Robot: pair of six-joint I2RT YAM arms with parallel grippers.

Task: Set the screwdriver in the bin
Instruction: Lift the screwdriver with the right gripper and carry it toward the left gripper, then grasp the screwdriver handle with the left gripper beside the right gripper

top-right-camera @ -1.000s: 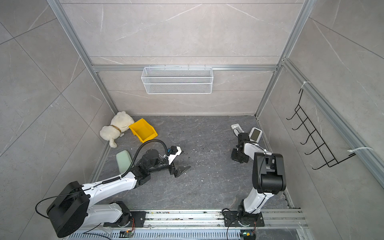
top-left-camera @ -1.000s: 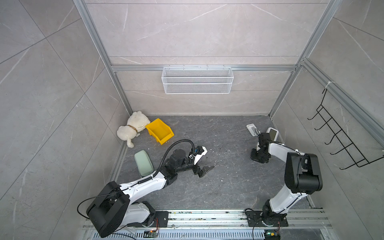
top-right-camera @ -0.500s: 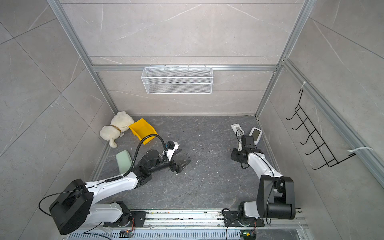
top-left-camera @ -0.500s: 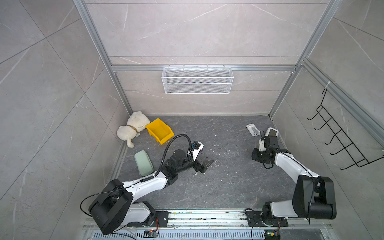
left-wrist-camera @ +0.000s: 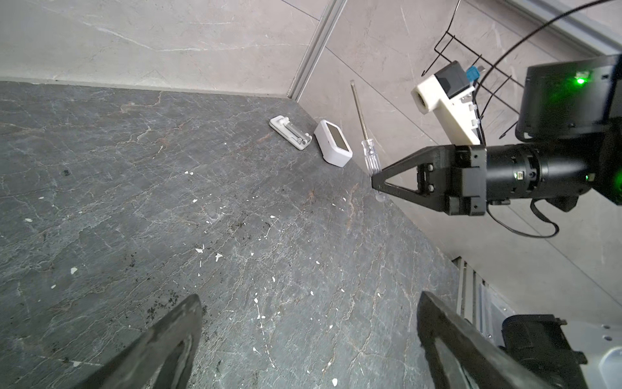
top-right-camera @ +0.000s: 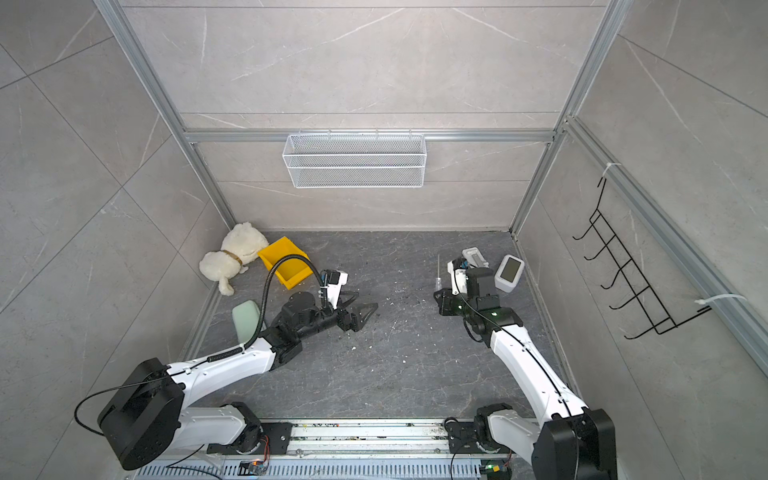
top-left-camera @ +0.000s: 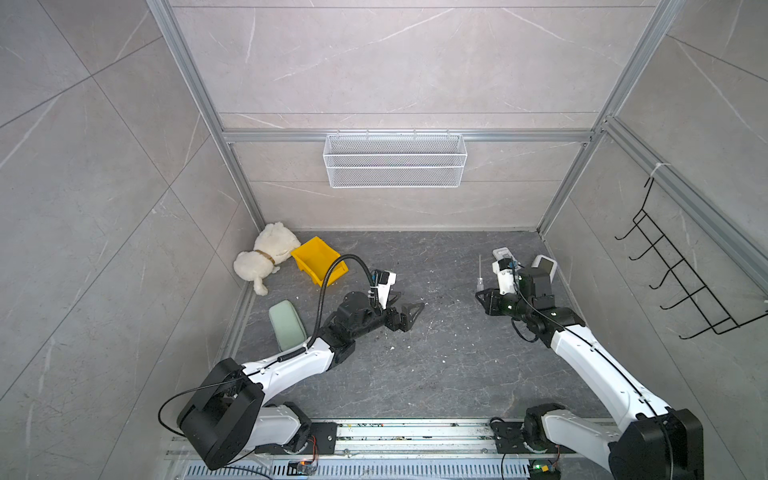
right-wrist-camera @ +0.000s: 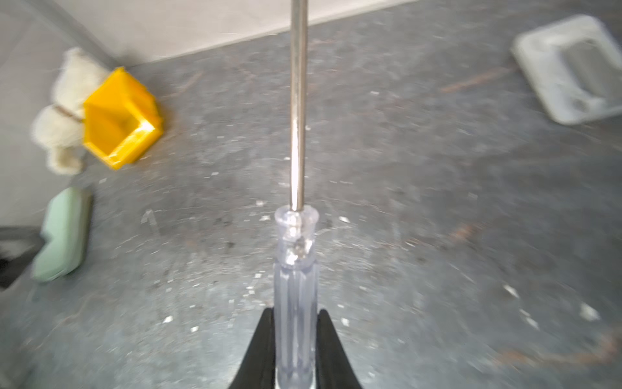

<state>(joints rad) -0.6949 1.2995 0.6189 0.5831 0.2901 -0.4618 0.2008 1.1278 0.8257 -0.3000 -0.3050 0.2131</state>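
My right gripper (top-left-camera: 481, 296) (top-right-camera: 438, 296) (right-wrist-camera: 295, 316) is shut on the clear handle of the screwdriver (top-left-camera: 479, 270) (top-right-camera: 438, 272) (right-wrist-camera: 299, 134). It holds the tool above the floor on the right, silvery shaft pointing toward the back wall. The left wrist view shows the same grip, the right gripper (left-wrist-camera: 375, 180) pinching the low end of the screwdriver (left-wrist-camera: 365, 134). The yellow bin (top-left-camera: 318, 259) (top-right-camera: 284, 262) (right-wrist-camera: 117, 128) sits at the back left, far from the tool. My left gripper (top-left-camera: 405, 305) (top-right-camera: 360, 303) (left-wrist-camera: 309, 299) is open and empty, low over the middle of the floor.
A white plush dog (top-left-camera: 266, 255) lies against the bin. A pale green case (top-left-camera: 286, 324) lies near the left arm. A flat white gadget (top-left-camera: 500, 253) and a white screen device (top-left-camera: 546, 266) sit at the back right. A wire basket (top-left-camera: 395, 160) and black hooks (top-left-camera: 681, 270) hang on the walls.
My right arm has swung and carried its gripper left, away from the right wall. My left gripper has moved a little toward the back, staying open.
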